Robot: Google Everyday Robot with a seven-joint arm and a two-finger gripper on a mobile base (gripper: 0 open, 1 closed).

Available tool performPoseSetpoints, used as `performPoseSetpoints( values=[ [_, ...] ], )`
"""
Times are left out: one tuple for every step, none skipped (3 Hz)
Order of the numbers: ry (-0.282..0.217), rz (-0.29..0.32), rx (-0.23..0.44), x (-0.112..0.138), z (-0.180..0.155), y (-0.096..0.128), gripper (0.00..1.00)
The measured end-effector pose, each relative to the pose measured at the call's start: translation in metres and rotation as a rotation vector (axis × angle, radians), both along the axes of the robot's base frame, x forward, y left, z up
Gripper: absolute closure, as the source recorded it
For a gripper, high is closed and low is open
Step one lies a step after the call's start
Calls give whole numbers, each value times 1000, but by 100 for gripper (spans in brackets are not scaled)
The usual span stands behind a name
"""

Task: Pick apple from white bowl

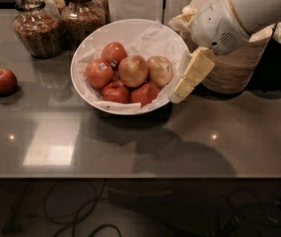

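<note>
The wide white bowl [130, 31], lined with crinkled white paper, stands on the grey counter at centre. It holds several apples [133, 71], red and yellow-red. My gripper [185, 85], cream-coloured under a white wrist, hangs over the bowl's right rim, tip pointing down-left, just right of the nearest apples. It holds nothing that I can see. Two more red apples lie on the counter at far left.
Two glass jars [36, 26] of dry food stand behind the bowl at back left. Stacks of small beige disposable bowls [238, 63] stand at right, right behind my arm. The grey counter's front edge [130, 174] runs across the lower picture.
</note>
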State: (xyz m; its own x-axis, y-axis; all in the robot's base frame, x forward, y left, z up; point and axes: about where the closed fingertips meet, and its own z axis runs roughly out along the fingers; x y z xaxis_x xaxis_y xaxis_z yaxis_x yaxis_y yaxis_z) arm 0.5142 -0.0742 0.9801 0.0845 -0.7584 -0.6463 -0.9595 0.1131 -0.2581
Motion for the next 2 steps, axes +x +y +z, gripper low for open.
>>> performPoseSetpoints(
  values=[
    [18,72,-26,22,-23,33,0],
    [18,72,-26,22,-23,33,0]
  ],
)
